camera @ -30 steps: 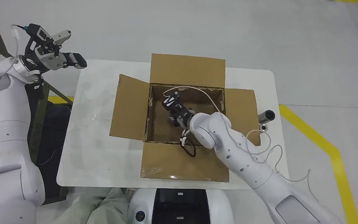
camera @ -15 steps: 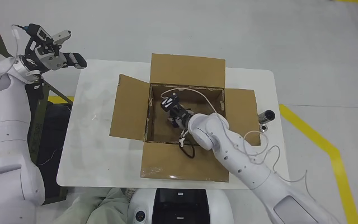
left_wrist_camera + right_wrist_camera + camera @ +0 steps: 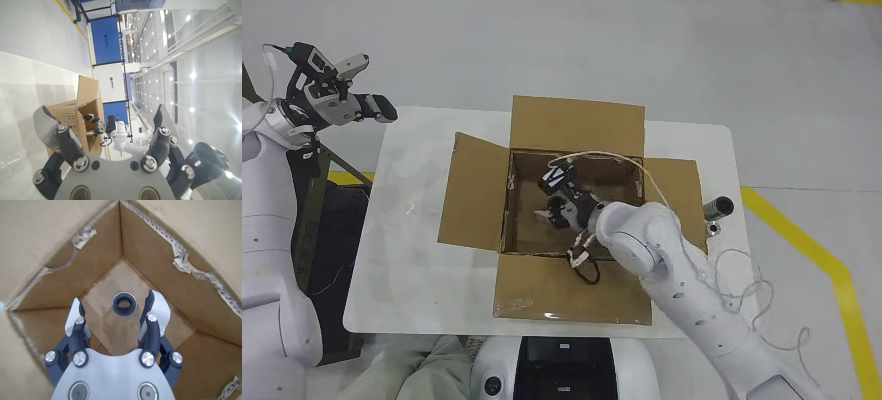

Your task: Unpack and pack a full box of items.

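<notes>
Right wrist view looks down into the cardboard box (image 3: 170, 262), where the right jaws stand open above a round black item (image 3: 124, 306) with a silver rim, perhaps a cylinder seen end-on, resting on the box floor near a corner. Top view has the left jaws, also spread wide, off the worktop's (image 3: 412, 250) far left corner; a small dark cylinder (image 3: 718, 208) sits beside the box's right flap.

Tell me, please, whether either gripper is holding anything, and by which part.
Nothing is held. The right gripper is open above a dark ring on the box floor; the left gripper is open and empty.
</notes>
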